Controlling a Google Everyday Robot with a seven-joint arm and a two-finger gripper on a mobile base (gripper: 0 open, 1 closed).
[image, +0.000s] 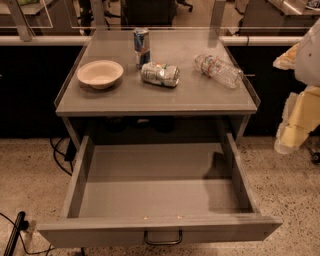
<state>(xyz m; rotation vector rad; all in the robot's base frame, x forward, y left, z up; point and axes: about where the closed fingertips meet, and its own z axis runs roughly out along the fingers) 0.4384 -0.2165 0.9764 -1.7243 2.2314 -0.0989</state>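
The gripper (286, 141) hangs off the right side of the tabletop (200, 97), above its level. It is spread open. The bottle (218, 71) is nearest, up and left of it. It lies on its side, long axis running far-left to near-right. Further left are a crushed can (160, 74), an upright can (141, 46) and a bowl (100, 74).

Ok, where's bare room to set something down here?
Bare: the front strip of the tabletop ahead of the bowl, tipped can and water bottle; the floor of the open drawer. Crowded: the back middle around the upright can. The gripper hangs right of the tabletop.
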